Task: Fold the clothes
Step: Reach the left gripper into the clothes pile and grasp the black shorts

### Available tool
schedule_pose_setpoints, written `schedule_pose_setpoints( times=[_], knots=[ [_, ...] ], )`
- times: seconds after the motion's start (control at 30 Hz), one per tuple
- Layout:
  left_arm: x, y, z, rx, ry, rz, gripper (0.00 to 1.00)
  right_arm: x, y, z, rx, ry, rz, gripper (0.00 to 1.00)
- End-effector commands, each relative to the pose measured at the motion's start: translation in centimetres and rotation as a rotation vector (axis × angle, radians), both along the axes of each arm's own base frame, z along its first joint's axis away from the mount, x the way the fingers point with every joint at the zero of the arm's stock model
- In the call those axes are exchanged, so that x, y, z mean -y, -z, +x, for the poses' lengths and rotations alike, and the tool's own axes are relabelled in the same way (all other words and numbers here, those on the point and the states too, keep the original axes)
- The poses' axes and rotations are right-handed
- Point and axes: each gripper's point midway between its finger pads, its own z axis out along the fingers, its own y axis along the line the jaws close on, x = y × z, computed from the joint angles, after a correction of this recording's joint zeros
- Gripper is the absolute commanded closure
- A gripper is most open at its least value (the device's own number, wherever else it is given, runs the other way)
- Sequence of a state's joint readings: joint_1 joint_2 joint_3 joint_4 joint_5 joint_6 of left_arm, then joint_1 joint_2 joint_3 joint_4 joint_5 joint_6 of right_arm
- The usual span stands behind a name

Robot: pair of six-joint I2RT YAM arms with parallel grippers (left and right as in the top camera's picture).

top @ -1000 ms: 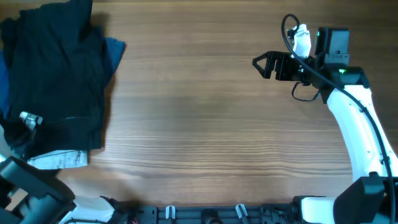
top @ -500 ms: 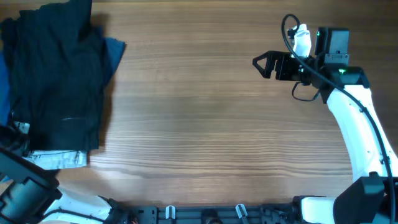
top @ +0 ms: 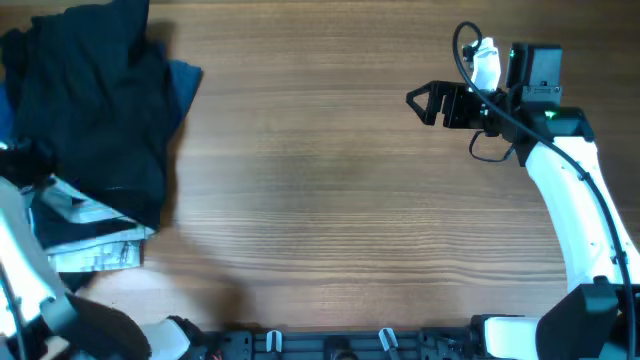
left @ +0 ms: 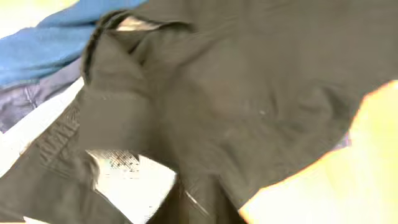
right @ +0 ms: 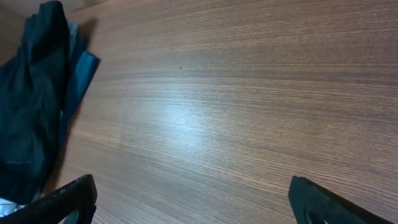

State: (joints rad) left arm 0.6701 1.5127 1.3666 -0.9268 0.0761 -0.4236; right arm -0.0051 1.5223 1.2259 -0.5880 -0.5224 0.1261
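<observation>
A heap of clothes lies at the table's far left: a dark garment on top, a blue one poking out on its right, and a pale printed one under its near edge. My left gripper sits at the heap's left edge, shut on the dark garment, whose fabric bunches toward the jaws; the fingers themselves are hidden by cloth. The blue garment and pale cloth show around it. My right gripper hovers open and empty at the far right, high over bare wood.
The wooden table stretches between the heap and the right arm. In the right wrist view the heap lies far off at the left. A rail with clips runs along the near edge.
My left gripper moved in at the heap's left edge and shut on the dark garment. The garment's near edge has lifted, uncovering more pale cloth. The right arm has not moved.
</observation>
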Motion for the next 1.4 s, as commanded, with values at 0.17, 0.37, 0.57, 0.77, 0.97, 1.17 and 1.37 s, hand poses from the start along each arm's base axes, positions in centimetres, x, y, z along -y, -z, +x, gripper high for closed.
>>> schedule_pose_setpoints(
  times=[0.17, 0.37, 0.57, 0.77, 0.97, 1.17, 1.37],
  knots=[
    [0.8, 0.1, -1.0, -0.071, 0.001, 0.014, 0.93, 0.0, -0.2, 0.5, 0.016, -0.012, -0.02, 0.0],
    [-2.1, 2.9, -9.5, -0.291, -0.281, -0.03, 0.35, 0.0, -0.1, 0.3, 0.02, -0.03, -0.035, 0.01],
    [-5.0, 4.4, -10.7, -0.201, -0.382, -0.077, 0.18, 0.0, -0.1, 0.3, 0.019, -0.03, -0.034, 0.0],
    [-7.2, 8.2, -9.0, -0.224, -0.374, -0.093, 0.16, 0.0, 0.3, -0.2, 0.002, -0.045, -0.046, 0.01],
    [-7.7, 12.0, -8.0, -0.261, -0.359, -0.142, 0.21, 0.0, 0.3, -0.2, 0.004, -0.047, -0.047, 0.01],
    [-8.2, 11.2, -4.4, -0.136, -0.366, -0.129, 0.96, 0.0, 0.3, -0.1, 0.007, -0.046, -0.047, 0.0],
    [-2.7, -0.3, 4.3, 0.196, -0.097, -0.071, 0.96, 0.0, -0.1, 0.1, 0.025, -0.045, -0.047, 0.12]
  ],
)
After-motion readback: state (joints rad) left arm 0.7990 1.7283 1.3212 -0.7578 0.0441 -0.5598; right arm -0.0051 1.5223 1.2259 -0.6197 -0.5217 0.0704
